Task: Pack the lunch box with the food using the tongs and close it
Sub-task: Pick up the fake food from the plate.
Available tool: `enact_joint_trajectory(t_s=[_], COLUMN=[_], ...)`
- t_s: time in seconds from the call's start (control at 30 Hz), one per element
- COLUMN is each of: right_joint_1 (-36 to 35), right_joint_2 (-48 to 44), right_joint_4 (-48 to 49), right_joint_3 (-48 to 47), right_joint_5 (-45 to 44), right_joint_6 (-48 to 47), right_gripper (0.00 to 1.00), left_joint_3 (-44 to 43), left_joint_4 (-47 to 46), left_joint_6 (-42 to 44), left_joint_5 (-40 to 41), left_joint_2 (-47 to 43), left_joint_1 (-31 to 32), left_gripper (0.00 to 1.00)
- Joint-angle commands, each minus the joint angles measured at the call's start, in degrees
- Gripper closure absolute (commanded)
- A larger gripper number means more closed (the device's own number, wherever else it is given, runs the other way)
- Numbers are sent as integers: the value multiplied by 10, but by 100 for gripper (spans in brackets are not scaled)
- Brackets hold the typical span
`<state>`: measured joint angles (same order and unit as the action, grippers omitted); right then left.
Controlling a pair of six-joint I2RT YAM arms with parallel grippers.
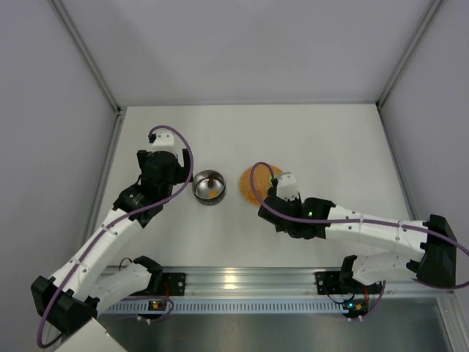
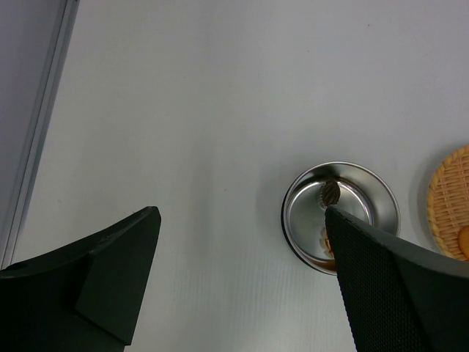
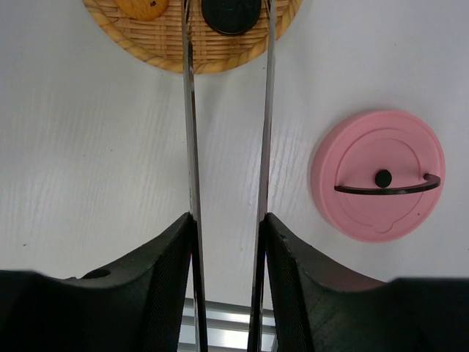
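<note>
The tongs (image 3: pixel 189 110) run up the middle of the right wrist view, and my right gripper (image 3: pixel 229 220) is shut on their two thin arms. Their tips straddle a black food piece (image 3: pixel 231 13) on the orange woven disc (image 3: pixel 194 48), with an orange piece (image 3: pixel 143 7) beside it. The lunch box, a steel bowl (image 1: pixel 209 187) (image 2: pixel 374 198), holds a dark brown piece (image 2: pixel 330 192) and an orange one (image 2: pixel 325 240). Its pink lid (image 3: pixel 377 174) lies flat on the table right of the tongs. My left gripper (image 2: pixel 240 213) (image 1: pixel 167 176) hangs open and empty just left of the bowl.
The woven disc (image 1: pixel 253 185) lies right of the bowl, and my right gripper (image 1: pixel 277 192) reaches over its near edge. Grey walls enclose the white table on three sides. An aluminium rail (image 1: pixel 242 282) runs along the near edge.
</note>
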<state>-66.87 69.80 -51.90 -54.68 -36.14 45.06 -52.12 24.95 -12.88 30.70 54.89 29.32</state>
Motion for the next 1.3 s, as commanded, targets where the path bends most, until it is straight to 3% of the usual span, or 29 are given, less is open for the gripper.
enact_joint_trajectory(t_s=[0.0,0.2,0.47,0.83,1.27], right_joint_1=[7,7,7,7,6], right_joint_2=[0,2,-13,-34,78], right_joint_4=[8,10,-2,-31,57], right_joint_3=[-2,0,-18,-88,-227], right_joint_5=[-9,-6,-11,-31,48], right_joint_6=[-4,-4,-8,-30,-103], right_gripper=[59,60,73,75,78], left_joint_3=[-22,-22,-22,-22,-22], left_joint_4=[-1,0,0,0,0], left_joint_6=[3,3,3,3,4], left_joint_5=[-2,-2,-2,-1,0], left_joint_2=[-8,-7,-7,-8,-9], left_joint_1=[1,1,2,2,2], left_gripper=[1,1,1,1,1])
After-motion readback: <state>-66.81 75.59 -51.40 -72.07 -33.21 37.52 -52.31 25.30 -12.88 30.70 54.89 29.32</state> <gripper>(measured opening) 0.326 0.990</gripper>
